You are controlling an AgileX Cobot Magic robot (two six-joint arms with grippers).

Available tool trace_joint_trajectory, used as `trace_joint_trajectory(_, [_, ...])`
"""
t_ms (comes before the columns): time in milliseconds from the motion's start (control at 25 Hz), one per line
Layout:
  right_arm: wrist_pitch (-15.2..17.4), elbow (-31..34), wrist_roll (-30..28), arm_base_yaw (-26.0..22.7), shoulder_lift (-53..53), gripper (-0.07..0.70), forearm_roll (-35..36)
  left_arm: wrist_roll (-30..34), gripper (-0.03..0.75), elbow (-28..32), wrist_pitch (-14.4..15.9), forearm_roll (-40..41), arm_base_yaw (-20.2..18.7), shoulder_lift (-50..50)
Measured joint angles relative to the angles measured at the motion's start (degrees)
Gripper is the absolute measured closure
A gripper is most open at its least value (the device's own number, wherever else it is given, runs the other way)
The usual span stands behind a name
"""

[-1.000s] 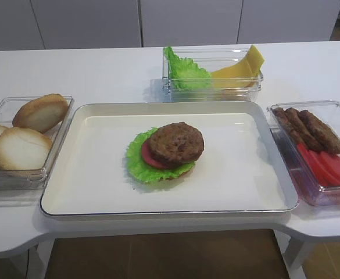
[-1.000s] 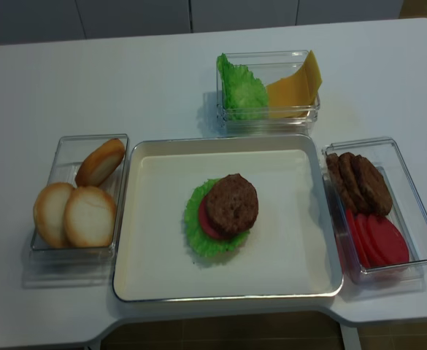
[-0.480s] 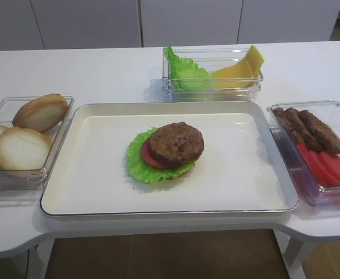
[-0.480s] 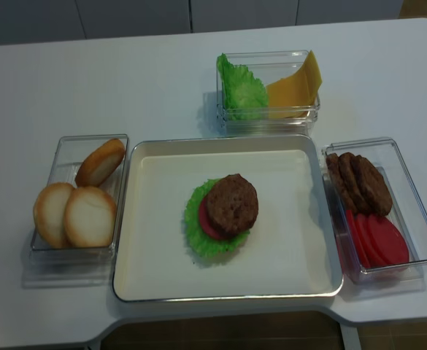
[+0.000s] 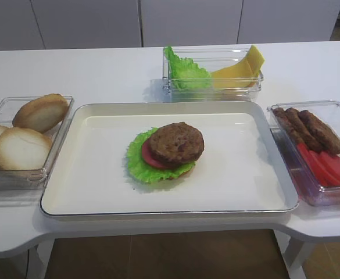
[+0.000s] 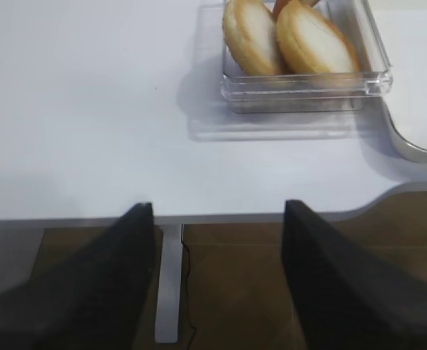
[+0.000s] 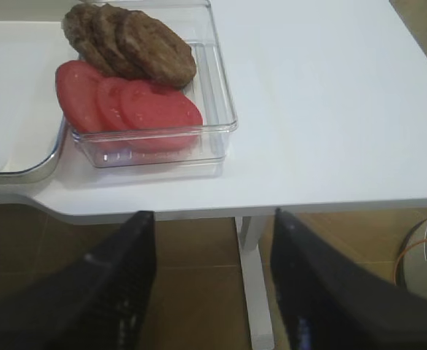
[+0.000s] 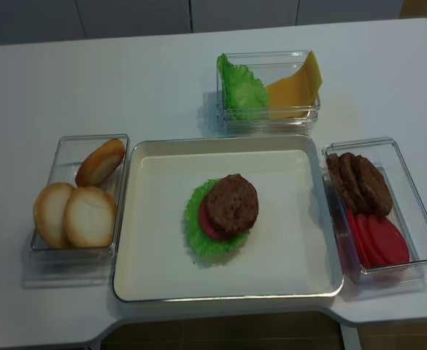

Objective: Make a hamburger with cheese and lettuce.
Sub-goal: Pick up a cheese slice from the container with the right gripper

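The hamburger [image 5: 170, 146] [image 8: 229, 206] stands mid-tray as a brown patty over a red tomato slice, the frilly green lettuce [image 5: 136, 165] [image 8: 197, 235] and a thin bun base. The white tray [image 5: 100, 180] [image 8: 158, 262] carries nothing else. Cheese [image 5: 242, 67] [image 8: 297, 87] shows as yellow slices leaning in the clear back bin, beside more green leaves [image 5: 184, 72]. My right gripper [image 7: 213, 284] is open and empty, out past the table's front edge over the floor. My left gripper [image 6: 219, 277] is likewise open and empty off the front edge. Neither gripper appears in the high views.
A clear bin of pale bun halves [image 5: 24, 139] [image 8: 74, 208] [image 6: 293, 36] sits left of the tray. Another clear bin at the right holds brown patties [image 5: 309, 128] [image 7: 133, 40] and tomato slices [image 8: 377, 240] [image 7: 125, 102]. A table leg [image 7: 249, 292] stands below the right front edge.
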Motion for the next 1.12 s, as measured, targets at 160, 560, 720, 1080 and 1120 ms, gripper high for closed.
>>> trace_joint_trajectory(160, [-1.3, -1.4, 1.4, 0.0, 0.0, 0.225, 0.9, 0.0, 0.300, 0.0, 0.0, 0.0, 0.0, 0.0])
trace_joint_trajectory(560, [-5.5, -16.0, 1.7, 0.0, 17.5, 0.225, 6.7, 0.0, 0.300, 0.0, 0.0, 0.0, 0.0, 0.0])
trace_joint_trajectory(720, [-11.0, -21.6, 1.7, 0.0, 29.0, 0.225, 11.7, 0.0, 0.300, 0.0, 0.0, 0.0, 0.0, 0.0])
trace_joint_trajectory(1080, [-19.5, -31.8, 0.3, 0.0, 53.9, 0.225, 15.3, 0.0, 0.300, 0.0, 0.0, 0.0, 0.0, 0.0])
trace_joint_trajectory(1120, [-19.8, -33.2, 0.2, 0.0, 56.3, 0.225, 15.3, 0.0, 0.300, 0.0, 0.0, 0.0, 0.0, 0.0])
